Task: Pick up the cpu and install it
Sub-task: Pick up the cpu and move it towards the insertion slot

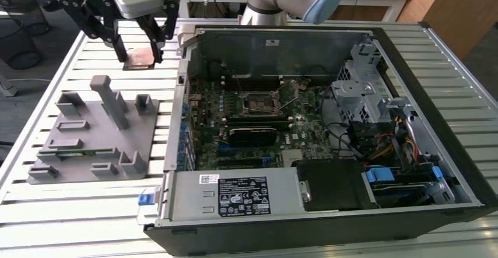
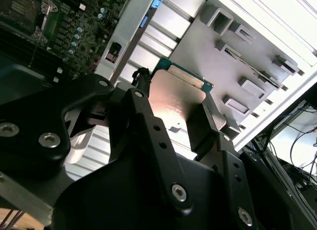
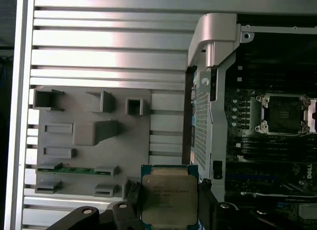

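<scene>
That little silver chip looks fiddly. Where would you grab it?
By two opposite thin edges, coming square onto its flat face, as the fingers pinch the chip here. It is flat and square, so those edges are parallel, and nothing presses on the shiny lid.

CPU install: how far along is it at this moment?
Pick-up looks done: the gripper is shut on the cpu, held in the air over the slatted table near the grey fixture, outside the computer case. Installation is not done: the motherboard socket is empty.
</scene>
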### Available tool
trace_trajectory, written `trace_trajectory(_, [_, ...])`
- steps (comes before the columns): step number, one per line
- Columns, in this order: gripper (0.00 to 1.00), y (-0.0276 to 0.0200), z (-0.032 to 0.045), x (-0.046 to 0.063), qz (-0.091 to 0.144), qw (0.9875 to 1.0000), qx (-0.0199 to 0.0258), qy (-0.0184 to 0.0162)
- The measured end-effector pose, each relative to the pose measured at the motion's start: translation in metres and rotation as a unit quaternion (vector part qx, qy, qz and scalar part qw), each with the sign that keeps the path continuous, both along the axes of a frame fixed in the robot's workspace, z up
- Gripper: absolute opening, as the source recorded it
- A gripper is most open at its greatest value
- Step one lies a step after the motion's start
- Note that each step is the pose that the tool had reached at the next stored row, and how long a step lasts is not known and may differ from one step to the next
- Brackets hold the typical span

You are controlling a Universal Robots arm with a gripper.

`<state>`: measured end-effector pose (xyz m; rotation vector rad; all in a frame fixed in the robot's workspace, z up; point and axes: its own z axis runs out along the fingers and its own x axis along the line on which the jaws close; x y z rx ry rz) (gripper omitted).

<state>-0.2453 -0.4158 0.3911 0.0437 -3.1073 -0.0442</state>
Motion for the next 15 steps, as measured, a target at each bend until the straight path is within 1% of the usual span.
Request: trace_trajectory(15, [0.54,0.0,0.0,0.025,0.0,1.0,0.0,0.0])
